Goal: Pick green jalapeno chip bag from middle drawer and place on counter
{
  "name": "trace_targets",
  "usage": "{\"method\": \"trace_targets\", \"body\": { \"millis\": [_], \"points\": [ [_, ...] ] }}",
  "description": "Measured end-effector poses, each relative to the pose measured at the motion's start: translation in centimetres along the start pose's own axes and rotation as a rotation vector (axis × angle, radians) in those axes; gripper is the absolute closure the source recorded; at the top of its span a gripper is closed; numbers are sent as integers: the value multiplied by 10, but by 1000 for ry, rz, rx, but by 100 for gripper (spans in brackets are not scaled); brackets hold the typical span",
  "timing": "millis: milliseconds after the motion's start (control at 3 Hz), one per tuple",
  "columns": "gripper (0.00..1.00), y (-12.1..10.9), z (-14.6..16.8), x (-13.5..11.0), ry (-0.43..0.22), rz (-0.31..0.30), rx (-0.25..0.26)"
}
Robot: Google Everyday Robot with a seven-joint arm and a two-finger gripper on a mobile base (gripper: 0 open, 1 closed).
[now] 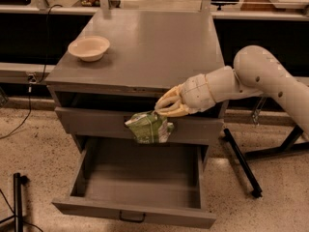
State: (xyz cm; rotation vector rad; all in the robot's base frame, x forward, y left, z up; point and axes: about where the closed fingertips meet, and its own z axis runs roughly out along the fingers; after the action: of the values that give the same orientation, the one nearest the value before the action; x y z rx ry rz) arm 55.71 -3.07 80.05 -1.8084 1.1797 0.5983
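I read the hand [163, 108] as pinching the top edge of the chip bag [148, 128]. The bag hangs clear of the open drawer [137, 182], in front of the closed drawer front [94, 122] above it, just below the tabletop's [159, 47] front edge, right of centre.

In my judgement the pick step is complete. What remains is to raise the bag above the front edge, carry it over the tabletop and release it. A bowl [89, 48] sits near the left edge, so I would set the bag down away from it.

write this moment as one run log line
gripper: shut on green jalapeno chip bag, level with upper drawer front | middle drawer: open | counter: bag not yet placed, bowl on it
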Motion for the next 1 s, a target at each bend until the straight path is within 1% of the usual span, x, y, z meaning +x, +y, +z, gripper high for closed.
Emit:
{"method": "trace_targets", "body": {
  "millis": [333,667,1000],
  "points": [
    [100,-17,-19,-6,-5,-20,6],
    [100,-26,-37,-16,20,-38,15],
    [100,-40,-51,-25,50,-56,20]
  ]
}}
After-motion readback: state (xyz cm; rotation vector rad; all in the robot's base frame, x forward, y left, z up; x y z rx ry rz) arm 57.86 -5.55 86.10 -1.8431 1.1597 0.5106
